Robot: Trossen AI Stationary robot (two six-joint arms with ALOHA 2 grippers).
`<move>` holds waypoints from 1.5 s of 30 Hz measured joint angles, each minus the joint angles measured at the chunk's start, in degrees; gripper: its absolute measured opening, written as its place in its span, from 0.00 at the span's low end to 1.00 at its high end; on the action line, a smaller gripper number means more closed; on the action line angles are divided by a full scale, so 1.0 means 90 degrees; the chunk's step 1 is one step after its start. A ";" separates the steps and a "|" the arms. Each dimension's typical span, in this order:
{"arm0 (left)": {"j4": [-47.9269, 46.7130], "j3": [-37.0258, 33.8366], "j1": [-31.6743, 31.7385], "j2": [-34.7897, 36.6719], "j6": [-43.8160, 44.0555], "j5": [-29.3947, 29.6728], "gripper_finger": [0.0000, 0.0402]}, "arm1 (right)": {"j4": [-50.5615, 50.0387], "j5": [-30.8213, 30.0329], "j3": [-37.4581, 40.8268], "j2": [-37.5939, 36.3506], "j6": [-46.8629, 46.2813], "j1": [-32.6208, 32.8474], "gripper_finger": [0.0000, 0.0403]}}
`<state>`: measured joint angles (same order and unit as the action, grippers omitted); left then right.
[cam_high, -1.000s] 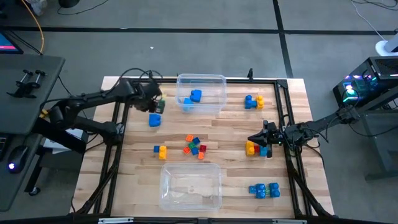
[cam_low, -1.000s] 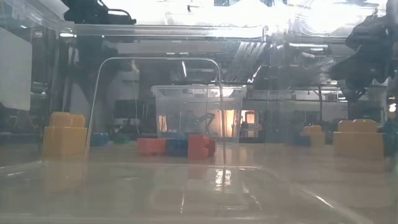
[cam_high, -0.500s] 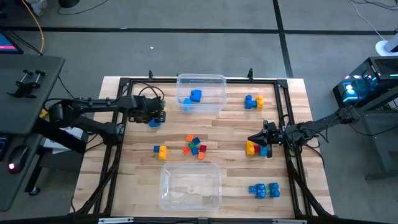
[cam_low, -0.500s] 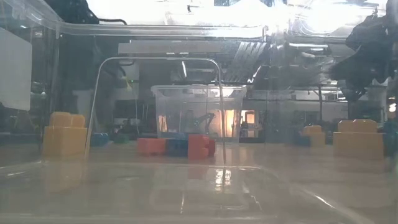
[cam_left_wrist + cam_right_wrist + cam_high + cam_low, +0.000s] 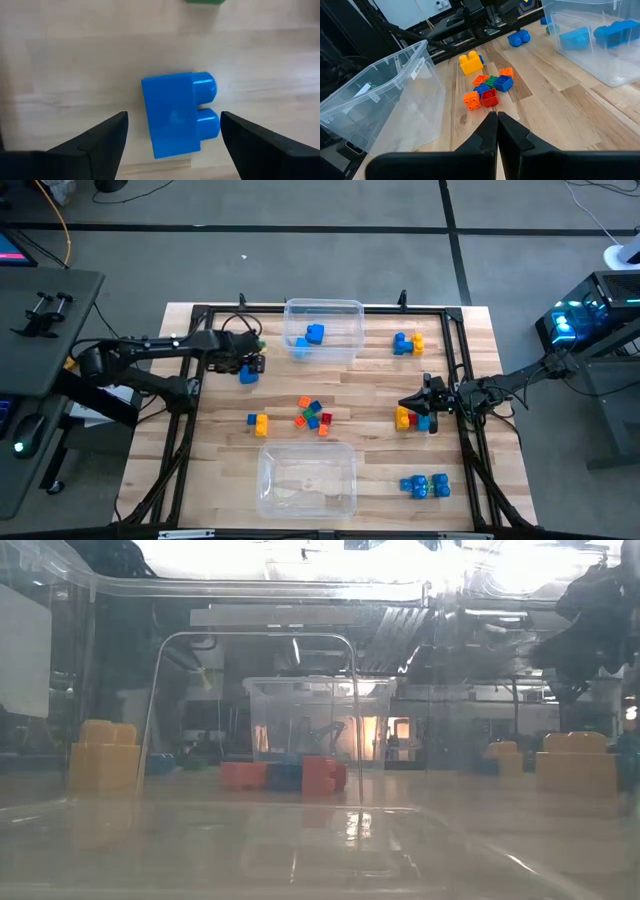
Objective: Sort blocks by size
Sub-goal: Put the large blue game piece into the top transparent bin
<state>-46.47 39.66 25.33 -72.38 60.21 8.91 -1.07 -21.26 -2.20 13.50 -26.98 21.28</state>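
A larger blue block (image 5: 175, 116) lies on its side on the wooden table, at the far left (image 5: 247, 377). My left gripper (image 5: 173, 120) is open just above it (image 5: 250, 366), one finger on either side, touching nothing. My right gripper (image 5: 408, 406) is shut and empty at the table's right (image 5: 496, 116), beside a clump of yellow, blue and red blocks (image 5: 405, 419). Tiny cubes in several colours (image 5: 313, 416) lie at the table's middle. A yellow and blue block pair (image 5: 258, 422) lies left of them.
A clear bin (image 5: 323, 303) at the far middle holds two blue blocks (image 5: 314, 334). Another clear bin (image 5: 262, 480) stands at the near middle. Blue and yellow blocks (image 5: 407, 343) lie far right and blue ones (image 5: 425, 486) near right. A small green piece (image 5: 202, 1) lies beyond the blue block.
My left gripper has come down and toward the table's near edge, from beside the far bin to just over the blue block. The block has not moved.
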 joint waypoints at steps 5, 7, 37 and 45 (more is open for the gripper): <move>0.0024 0.0000 0.0111 0.0000 -0.0108 -0.0012 0.76 | 0.0000 0.0000 0.0000 0.0000 0.0000 0.0000 0.01; 0.0040 0.0000 0.0109 0.0000 -0.0102 0.0007 0.76 | -0.0001 0.0000 0.0000 0.0000 0.0000 0.0000 0.01; 0.0898 0.0031 0.0086 -0.1626 -0.0039 -0.0425 0.76 | -0.0001 -0.0001 0.0000 -0.0002 0.0000 -0.0001 0.01; 0.0881 0.0019 0.0084 -0.1683 -0.0293 -0.0395 0.74 | -0.0001 -0.0002 0.0000 -0.0002 0.0000 -0.0002 0.01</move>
<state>-38.54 39.83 26.09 -87.52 57.57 5.35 -1.08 -21.28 -2.20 13.47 -26.98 21.26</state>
